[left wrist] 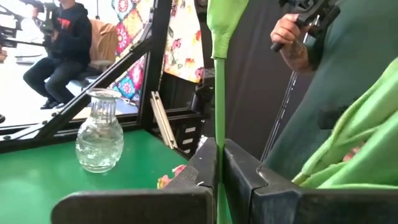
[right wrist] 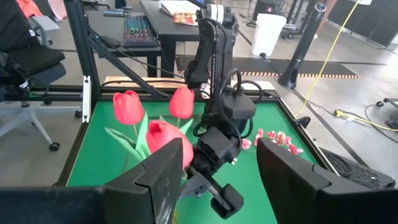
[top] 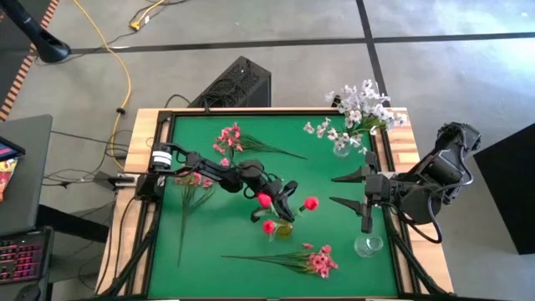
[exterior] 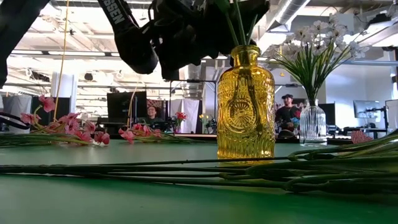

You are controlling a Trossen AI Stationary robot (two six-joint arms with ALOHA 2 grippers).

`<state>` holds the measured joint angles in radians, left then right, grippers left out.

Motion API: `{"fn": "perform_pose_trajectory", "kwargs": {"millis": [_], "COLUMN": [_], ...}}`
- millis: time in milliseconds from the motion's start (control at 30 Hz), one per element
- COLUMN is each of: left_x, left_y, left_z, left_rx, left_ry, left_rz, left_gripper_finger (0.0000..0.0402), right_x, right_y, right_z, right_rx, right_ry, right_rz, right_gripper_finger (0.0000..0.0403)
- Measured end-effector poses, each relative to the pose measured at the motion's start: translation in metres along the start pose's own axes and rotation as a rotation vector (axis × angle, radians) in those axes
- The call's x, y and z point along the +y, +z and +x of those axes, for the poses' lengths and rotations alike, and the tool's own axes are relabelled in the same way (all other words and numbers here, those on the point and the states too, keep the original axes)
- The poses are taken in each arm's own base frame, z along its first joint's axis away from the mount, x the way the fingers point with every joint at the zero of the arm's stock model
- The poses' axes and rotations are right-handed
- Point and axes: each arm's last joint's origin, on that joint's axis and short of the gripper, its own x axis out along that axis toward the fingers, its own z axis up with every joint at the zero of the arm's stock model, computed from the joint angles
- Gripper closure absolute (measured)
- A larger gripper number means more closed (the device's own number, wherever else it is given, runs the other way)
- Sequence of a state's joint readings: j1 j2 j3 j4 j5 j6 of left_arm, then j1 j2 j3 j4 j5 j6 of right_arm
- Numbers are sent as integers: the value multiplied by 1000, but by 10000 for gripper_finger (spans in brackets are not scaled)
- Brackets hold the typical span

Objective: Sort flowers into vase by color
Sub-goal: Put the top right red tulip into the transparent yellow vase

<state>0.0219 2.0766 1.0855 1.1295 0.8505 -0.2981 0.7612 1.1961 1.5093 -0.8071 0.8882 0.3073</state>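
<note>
My left gripper (top: 285, 201) hovers over the yellow glass vase (exterior: 244, 106) at mid-table and is shut on a green flower stem. Three red tulip buds (right wrist: 129, 106) spread out around the vase mouth. White sprays (top: 361, 104) stand in a clear vase (top: 341, 149) at the far right. An empty clear vase (top: 368, 245) stands at the near right. Pink sprays lie flat on the green mat: one far left (top: 230, 138), one under the left arm (top: 196, 180), one near the front edge (top: 322, 261). My right gripper (top: 349, 191) waits open, right of the yellow vase. My left gripper pinches a green stem (left wrist: 219, 127) between its two fingers, which lie across it. The stem stands about upright and runs down toward the yellow vase's neck (exterior: 239, 34). Which bud tops this stem cannot be told.
Black rails frame the green mat. Long stems of the near pink spray (exterior: 186, 171) lie in front of the yellow vase. People sit and stand in the room beyond the table. Bare mat lies at the near left (top: 217, 280).
</note>
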Motion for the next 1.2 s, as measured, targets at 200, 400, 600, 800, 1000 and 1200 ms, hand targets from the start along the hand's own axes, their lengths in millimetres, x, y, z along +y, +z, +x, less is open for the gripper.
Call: {"fn": "perform_pose_trajectory", "kwargs": {"millis": [200,400,600,800,1000,1200], "left_x": [1,3,3,3,5,10], "left_y": [-2,-8,-8,-8,-7,-5], "left_z": [0,0,1,1,-3,-11], "left_rx": [17,48,44,43,48,63], "left_ry": [13,58,69,69,52,19], "left_rz": [-23,-120,-113,-130,-131,-135], "left_gripper_finger": [401,396,361,313,273,265], "right_x": [0,0,0,0,0,0], "right_y": [0,0,0,0,0,0], "right_z": [0,0,0,0,0,0], "right_rx": [0,0,0,0,1,0], "right_ry": [0,0,0,0,0,1], "right_rz": [0,0,-1,-1,-1,-1], "right_gripper_finger": [173,173,173,173,173,173]}}
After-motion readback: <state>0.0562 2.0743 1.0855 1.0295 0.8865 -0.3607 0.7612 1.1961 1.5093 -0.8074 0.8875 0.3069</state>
